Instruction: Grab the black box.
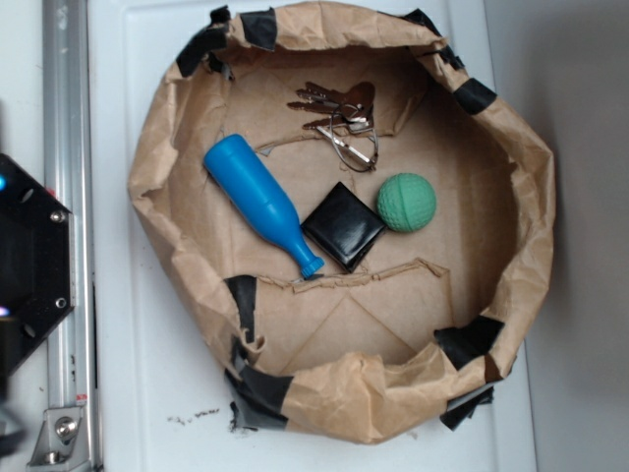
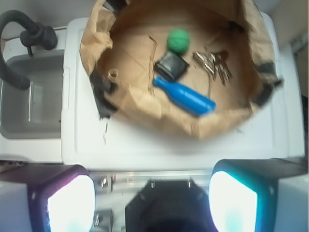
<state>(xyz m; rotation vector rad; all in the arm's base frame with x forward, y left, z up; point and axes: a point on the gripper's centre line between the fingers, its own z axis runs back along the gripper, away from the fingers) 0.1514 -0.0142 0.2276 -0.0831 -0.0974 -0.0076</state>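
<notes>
While the arm sits well back from the work, the small flat glossy black square box (image 1: 343, 226) lies untouched on the floor of a crumpled brown-paper bowl (image 1: 167, 177) patched with black tape (image 1: 469, 341), on the white tabletop (image 1: 147, 364). The bowl fills most of the tabletop; the box sits near its middle, turned so its corners point toward the tabletop edges.

Neighbours, exterior view:
- blue plastic bottle-shaped piece (image 1: 260, 202), lying diagonally, its narrow neck touching or just beside the box's left corner
- green dimpled ball (image 1: 406, 203), just beside the box's right corner; contact cannot be told
- bunch of metal keys on a ring (image 1: 339, 116), toward the far wall of the bowl, apart from the box

Claw: the wrist view shows only two bright blurred shapes at the lower corners; the fingers are apart. Nothing is held. The dark robot base (image 1: 29, 261) is at the tabletop's left edge.

Step in hand, by my judgement: approach, not yet begun. To do it well:
- come over the paper wall, then straight down on the box centre
- rotate the wrist so the fingers close across two free flat sides, not corner to corner
- keep fingers out of the bottle neck and ball
- box is flat and glossy: go low, close firmly, expect slip
- loose paper folds may snag
</notes>
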